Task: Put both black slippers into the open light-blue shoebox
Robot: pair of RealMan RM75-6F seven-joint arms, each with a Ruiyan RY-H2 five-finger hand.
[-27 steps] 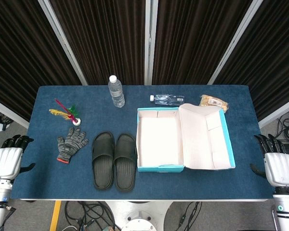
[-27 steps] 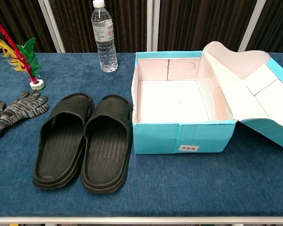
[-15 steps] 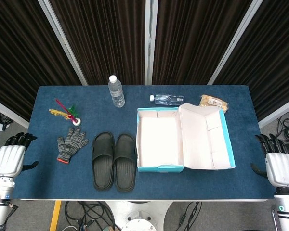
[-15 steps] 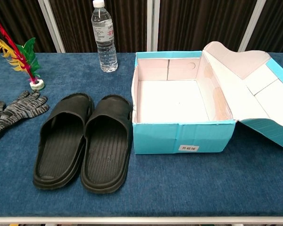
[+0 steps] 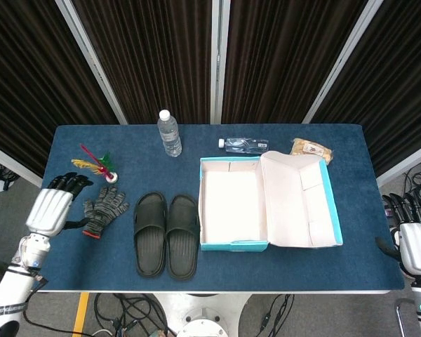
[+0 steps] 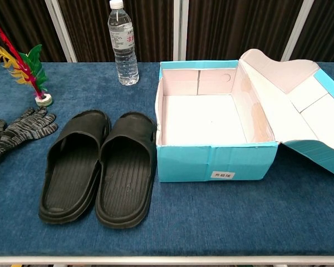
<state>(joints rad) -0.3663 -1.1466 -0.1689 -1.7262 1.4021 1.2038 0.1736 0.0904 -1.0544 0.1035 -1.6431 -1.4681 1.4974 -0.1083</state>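
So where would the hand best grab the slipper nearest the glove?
Probably the strap of the left slipper, from above on its outer, glove-side edge. It lies flat, sole down, pressed against its twin, so fingers likely fit under the raised strap arch; the left hand is nearest.

My worktop [image 5: 351, 151] is covered in dark blue cloth with a pale edge along the near side. Behind it hang dark, finely ribbed curtains [image 5: 154, 49], split by slanting pale metal posts [image 5: 91, 53] and one upright post [image 5: 217, 60] in the middle. Under me the floor [image 5: 3, 193] is grey. Black cables [image 5: 130, 309] lie tangled below the near edge, and a strip of yellow tape [image 5: 81, 314] runs beside them. The light is even and soft.
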